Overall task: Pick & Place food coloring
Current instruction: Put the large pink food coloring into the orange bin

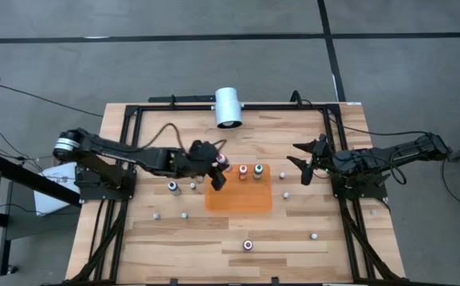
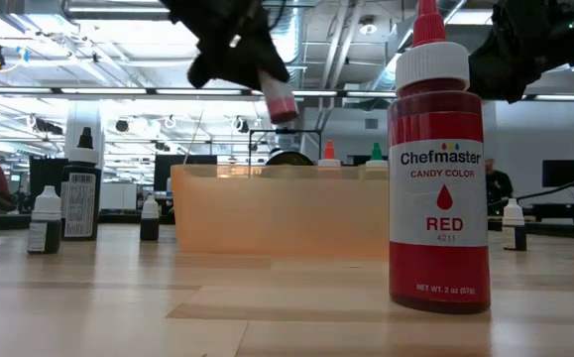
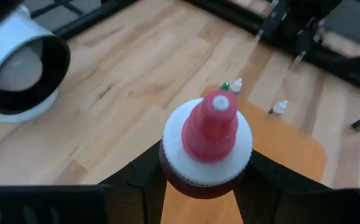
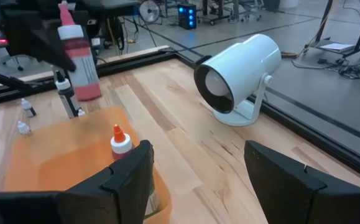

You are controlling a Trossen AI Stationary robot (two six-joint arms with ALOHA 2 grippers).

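Left tool (image 1: 218, 173) is gripping a pink-topped food coloring bottle (image 1: 222, 162) and holding it in the air over the left edge of the orange mat (image 1: 239, 199), clear of the surface. In the low view that bottle (image 2: 280, 101) is hanging tilted, base downward and toward the right, well above the mat's (image 2: 277, 223) near edge. The left wrist view is looking straight down on its pink cap and white collar (image 3: 209, 140), with a dark finger (image 3: 143, 177) pressing on either side.

Two more bottles are standing upright on the mat, one orange-capped (image 1: 242, 171) and one green-capped (image 1: 257, 170), side by side near its far edge. Other small bottles are standing scattered on the wooden table (image 1: 134, 238): one just left of the mat (image 1: 174, 187), and a red one (image 1: 248, 245) near the front, which is looming large in the low view (image 2: 439, 164).

Right tool (image 1: 304, 159) is waiting with its fingers spread wide and nothing between them, off the mat's right side, near the right frame rail. A white cylinder (image 1: 229, 106) is lying at the table's far edge.
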